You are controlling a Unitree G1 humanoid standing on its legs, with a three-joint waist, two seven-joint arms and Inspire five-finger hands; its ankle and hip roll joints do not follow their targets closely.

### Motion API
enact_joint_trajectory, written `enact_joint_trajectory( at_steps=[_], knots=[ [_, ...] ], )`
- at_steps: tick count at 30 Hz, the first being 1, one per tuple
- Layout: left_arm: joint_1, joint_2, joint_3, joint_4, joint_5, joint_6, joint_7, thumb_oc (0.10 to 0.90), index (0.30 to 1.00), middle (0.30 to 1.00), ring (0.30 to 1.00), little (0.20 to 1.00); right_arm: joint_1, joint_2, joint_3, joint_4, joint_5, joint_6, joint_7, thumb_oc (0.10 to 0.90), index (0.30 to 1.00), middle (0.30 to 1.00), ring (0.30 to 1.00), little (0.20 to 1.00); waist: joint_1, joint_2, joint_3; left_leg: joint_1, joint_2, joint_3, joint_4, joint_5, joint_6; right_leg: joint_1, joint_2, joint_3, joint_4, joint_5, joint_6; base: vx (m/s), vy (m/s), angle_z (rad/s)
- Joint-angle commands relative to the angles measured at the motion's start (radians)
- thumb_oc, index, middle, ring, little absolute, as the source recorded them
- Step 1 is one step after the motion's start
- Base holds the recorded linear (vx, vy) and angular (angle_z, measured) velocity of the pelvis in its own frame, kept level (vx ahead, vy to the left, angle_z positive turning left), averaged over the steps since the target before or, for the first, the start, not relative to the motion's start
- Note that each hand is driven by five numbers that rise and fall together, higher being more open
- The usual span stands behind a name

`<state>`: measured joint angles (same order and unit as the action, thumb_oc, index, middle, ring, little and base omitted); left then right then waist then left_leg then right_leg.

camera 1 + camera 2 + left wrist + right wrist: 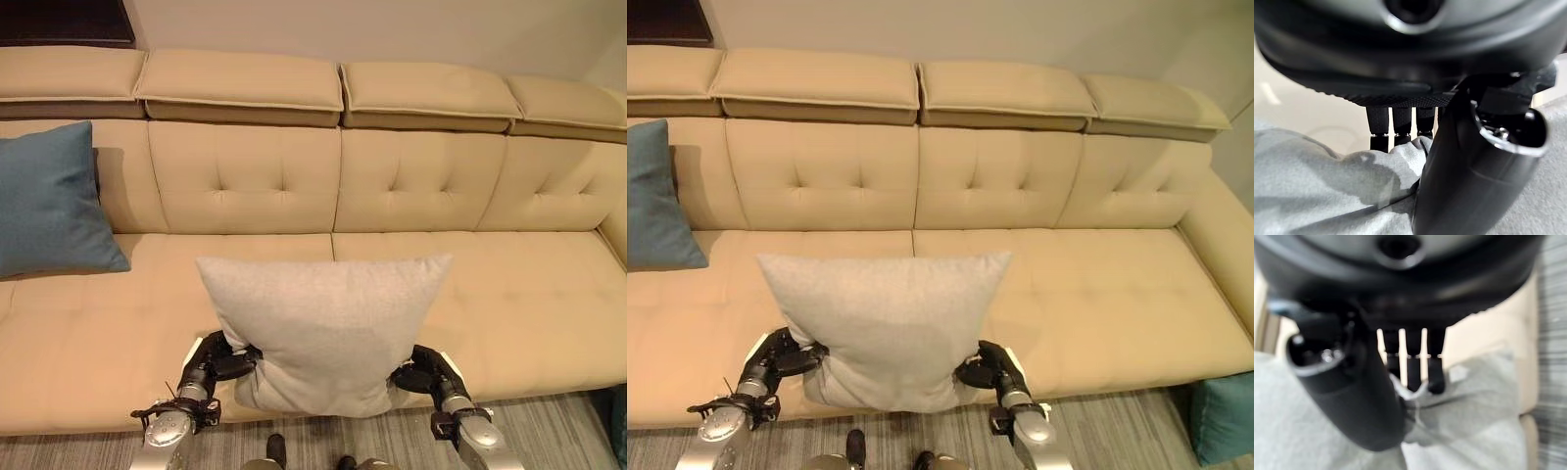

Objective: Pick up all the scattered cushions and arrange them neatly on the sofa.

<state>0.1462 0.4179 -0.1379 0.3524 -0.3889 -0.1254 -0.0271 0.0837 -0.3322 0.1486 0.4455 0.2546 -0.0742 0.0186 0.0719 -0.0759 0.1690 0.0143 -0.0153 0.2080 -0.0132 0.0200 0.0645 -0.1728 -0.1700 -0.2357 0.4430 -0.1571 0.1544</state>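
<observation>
A light grey cushion [323, 328] is held upright over the front edge of the beige sofa [509, 294], near its middle. My left hand [217, 360] pinches the cushion's lower left corner, and my right hand [423, 370] pinches its lower right corner. In the left wrist view the thumb [1469, 181] and fingers [1396, 129] clamp grey cloth [1327, 186]. The right wrist view shows its thumb [1352, 391] and fingers [1415, 362] pinching the grey cloth [1479, 411] the same way. A blue cushion [49, 201] leans against the backrest at the sofa's left end.
The sofa's seat to the right of the grey cushion is bare, as is the stretch between the two cushions. A teal cushion [1220, 416] lies on the striped grey carpet [1117, 431] by the sofa's right end.
</observation>
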Motion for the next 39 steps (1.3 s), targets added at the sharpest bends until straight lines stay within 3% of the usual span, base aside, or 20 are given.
enact_joint_trajectory(
  at_steps=[1,2,9,11,15,16,19,21,25,39],
  knots=[
    [-0.033,-0.031,-0.047,-0.111,0.013,-0.105,-0.039,0.400,0.300,0.300,0.300,0.300,-0.092,0.000,-0.036,-0.145,0.043,-0.116,0.016,0.400,0.300,0.300,0.300,0.300,-0.021,0.004,-0.051,-0.019,0.016,-0.059,0.109,-0.134,-0.055,0.031,0.024,0.023,-0.192,0.132,0.003,0.19,-0.164,0.07],
    [-0.043,-0.036,-0.050,-0.106,0.019,-0.109,-0.033,0.400,0.300,0.300,0.300,0.300,-0.090,-0.007,-0.038,-0.150,0.030,-0.117,0.010,0.400,0.300,0.300,0.300,0.300,-0.038,0.005,-0.043,0.001,0.013,-0.076,0.099,-0.140,-0.062,-0.003,0.016,0.053,-0.262,0.177,0.009,0.14,-0.137,0.10],
    [-0.042,-0.053,-0.058,-0.105,0.015,-0.113,-0.041,0.400,0.300,0.300,0.300,0.300,-0.069,-0.018,-0.045,-0.148,0.037,-0.114,0.016,0.400,0.300,0.300,0.300,0.300,-0.049,-0.003,-0.059,0.016,0.022,-0.101,0.120,-0.160,-0.099,0.050,0.032,0.050,-0.340,0.180,-0.001,0.12,-0.161,0.32],
    [-0.049,-0.061,-0.070,-0.113,0.005,-0.112,-0.046,0.400,0.300,0.300,0.300,0.300,-0.053,-0.040,-0.058,-0.151,0.054,-0.123,0.012,0.400,0.300,0.300,0.300,0.300,-0.055,-0.008,-0.054,-0.043,0.059,-0.098,0.222,-0.143,-0.141,0.102,0.044,0.007,-0.393,0.172,-0.020,0.04,-0.254,0.37],
    [-0.066,-0.076,-0.079,-0.114,-0.005,-0.108,-0.044,0.400,0.300,0.300,0.300,0.300,-0.050,-0.063,-0.063,-0.149,0.064,-0.117,0.004,0.400,0.300,0.300,0.300,0.300,-0.061,-0.008,-0.037,-0.124,0.106,-0.073,0.340,-0.106,-0.153,0.143,0.056,-0.032,-0.423,0.151,-0.055,0.00,-0.122,0.63],
    [-0.066,-0.079,-0.080,-0.114,-0.004,-0.105,-0.047,0.400,0.300,0.300,0.300,0.300,-0.043,-0.068,-0.072,-0.148,0.062,-0.116,0.003,0.400,0.300,0.300,0.300,0.300,-0.066,-0.011,-0.041,-0.130,0.131,-0.044,0.306,-0.101,-0.150,0.160,0.059,-0.047,-0.441,0.142,-0.058,0.04,-0.049,0.03],
    [-0.066,-0.080,-0.083,-0.114,0.000,-0.104,-0.049,0.400,0.300,0.300,0.300,0.300,-0.041,-0.070,-0.075,-0.149,0.061,-0.116,0.001,0.400,0.300,0.300,0.300,0.300,-0.068,-0.014,-0.044,-0.128,0.142,-0.028,0.277,-0.094,-0.149,0.168,0.058,-0.056,-0.453,0.142,-0.056,0.06,0.003,0.20],
    [-0.067,-0.074,-0.082,-0.110,0.019,-0.096,-0.042,0.400,0.300,0.300,0.300,0.300,-0.036,-0.071,-0.079,-0.152,0.056,-0.119,-0.011,0.400,0.300,0.300,0.300,0.300,-0.065,-0.013,-0.049,-0.156,0.170,-0.020,0.170,-0.025,-0.169,0.191,0.067,-0.065,-0.471,0.130,-0.046,0.13,0.053,0.50],
    [-0.046,-0.069,-0.080,-0.116,0.016,-0.095,-0.046,0.400,0.300,0.300,0.300,0.300,-0.030,-0.064,-0.076,-0.151,0.053,-0.113,-0.007,0.400,0.300,0.300,0.300,0.300,-0.064,-0.008,-0.059,-0.131,0.152,-0.053,0.127,-0.025,-0.173,0.203,0.071,-0.053,-0.464,0.120,-0.045,0.12,0.079,-0.01],
    [-0.017,-0.042,-0.020,-0.156,0.017,-0.096,-0.028,0.400,0.300,0.300,0.300,0.300,-0.047,-0.015,-0.094,-0.171,0.021,-0.107,-0.033,0.400,0.300,0.300,0.300,0.300,-0.034,-0.028,-0.086,-0.075,0.090,-0.019,0.098,-0.078,-0.128,0.212,0.029,-0.007,-0.429,0.115,-0.016,0.09,0.086,-0.15]
  ],
)
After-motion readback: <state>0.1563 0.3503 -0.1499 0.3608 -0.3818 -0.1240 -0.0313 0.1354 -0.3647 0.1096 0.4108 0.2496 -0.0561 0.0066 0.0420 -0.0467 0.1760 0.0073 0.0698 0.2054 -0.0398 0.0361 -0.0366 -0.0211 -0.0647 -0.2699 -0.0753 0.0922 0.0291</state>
